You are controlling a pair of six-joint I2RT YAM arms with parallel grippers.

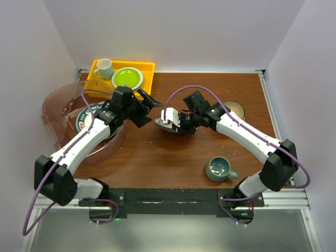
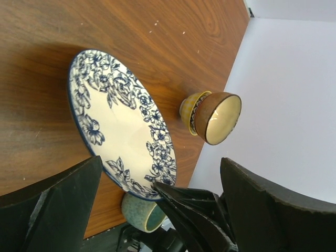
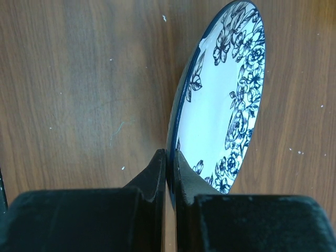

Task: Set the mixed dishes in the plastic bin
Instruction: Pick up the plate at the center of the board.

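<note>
Two arms reach inward over the brown table (image 1: pixel 157 157). At far left the plastic bin (image 1: pixel 55 102) sits with its left rim close to the side wall and its right half under the left arm. Inside it lies one dark-rimmed plate (image 1: pixel 84 119), flat on the bottom and partly hidden by the arm. Behind the bin, at the back edge, the yellow tray (image 1: pixel 148 67) holds a white mug (image 1: pixel 104 68) and a lime-green plate (image 1: pixel 127 77) side by side. The left gripper (image 1: pixel 150 112) hangs just past the bin's right rim with its jaws spread wide and nothing between them, facing the centre of the table. Just to its right, near but not touching, the blue-rimmed plate (image 3: pixel 226 100) is tilted up on edge above the wood, its floral face turned toward the left wrist camera. The right gripper (image 3: pixel 170 163) has its jaws pressed together on the plate's rim, one finger on each face. Bare wood lies open across the near middle of the table, between the bin and the teal mug (image 1: pixel 219 169), which stands near the front edge at right. Farther back on the right, the cream-tan bowl (image 2: pixel 215 116) sits behind the right forearm, well apart from the mug.
</note>
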